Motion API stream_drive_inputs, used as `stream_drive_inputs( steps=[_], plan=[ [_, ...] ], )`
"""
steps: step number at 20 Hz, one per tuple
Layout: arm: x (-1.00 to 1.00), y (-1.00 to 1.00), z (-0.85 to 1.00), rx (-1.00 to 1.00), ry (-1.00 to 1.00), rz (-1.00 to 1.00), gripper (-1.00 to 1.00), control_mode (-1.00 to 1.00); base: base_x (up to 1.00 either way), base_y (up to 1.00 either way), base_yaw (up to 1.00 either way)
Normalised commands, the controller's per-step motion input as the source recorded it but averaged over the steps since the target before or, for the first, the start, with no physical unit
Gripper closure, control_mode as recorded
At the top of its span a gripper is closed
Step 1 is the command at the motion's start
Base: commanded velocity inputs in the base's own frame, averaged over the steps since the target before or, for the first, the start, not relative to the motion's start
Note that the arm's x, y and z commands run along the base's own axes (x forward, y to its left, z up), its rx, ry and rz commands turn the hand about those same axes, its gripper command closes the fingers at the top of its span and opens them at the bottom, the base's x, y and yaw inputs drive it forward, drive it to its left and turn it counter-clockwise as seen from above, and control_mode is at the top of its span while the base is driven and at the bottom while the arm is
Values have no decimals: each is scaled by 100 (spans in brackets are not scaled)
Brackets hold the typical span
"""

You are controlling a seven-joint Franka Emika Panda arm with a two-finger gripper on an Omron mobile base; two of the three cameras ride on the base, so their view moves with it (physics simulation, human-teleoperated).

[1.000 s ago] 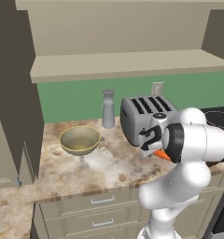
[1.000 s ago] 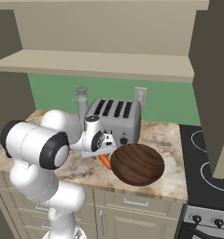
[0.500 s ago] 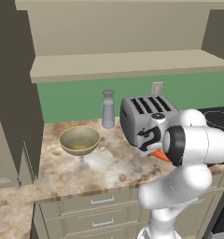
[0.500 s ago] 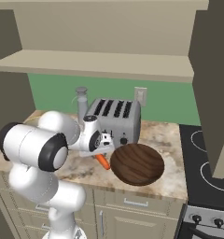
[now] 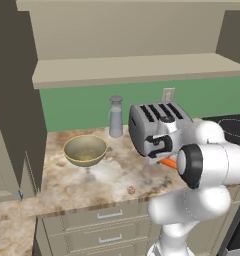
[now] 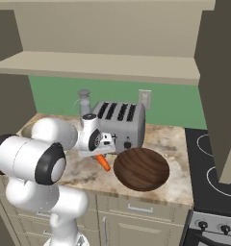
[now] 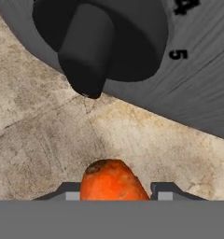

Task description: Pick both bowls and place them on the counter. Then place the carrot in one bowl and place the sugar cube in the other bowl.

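1. Across the mottled bench (image 5: 92,180), both bowls already stand: the wide dark wooden bowl (image 6: 141,169) near the front edge on the right, the deep beige bowl (image 5: 85,150) well apart on the left.
2. Behind the wooden bowl stands the toaster (image 6: 118,124), with a grey shaker (image 5: 116,117) further left against the green wall; my hand is low, just in front of the toaster's near end.
3. My jaws (image 7: 115,196) have narrowed over the last second from fairly wide to about half open, and they stopped there, with the carrot (image 7: 112,182) between the two tips. I judge that as a grip just taken on it, since the tips sit to either side of the orange stick.
4. The carrot (image 6: 103,163) lies just left of the wooden bowl, its tip pointing towards it, so the carry should be short: lift, shift right, release over the bowl.
5. The sugar cube (image 5: 131,190) waits alone near the bench's front edge, between the two bowls, for the beige one.
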Motion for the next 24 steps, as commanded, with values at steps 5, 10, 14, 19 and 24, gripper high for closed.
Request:
stream_drive_inputs(
  steps=[5, 10, 14, 19, 24],
  plan=[
    [-8, -4, 37, 0, 11, 0, 100, -100, 0, 0, 0],
    [-13, -14, 36, 0, 14, 0, 100, -100, 0, 0, 0],
    [-6, -42, 32, 0, 15, 0, 100, -100, 0, 0, 0],
    [-3, -54, 31, 0, 13, 0, 100, -100, 0, 0, 0],
    [0, -66, 29, 0, 12, 0, 100, -100, 0, 0, 0]
  ],
)
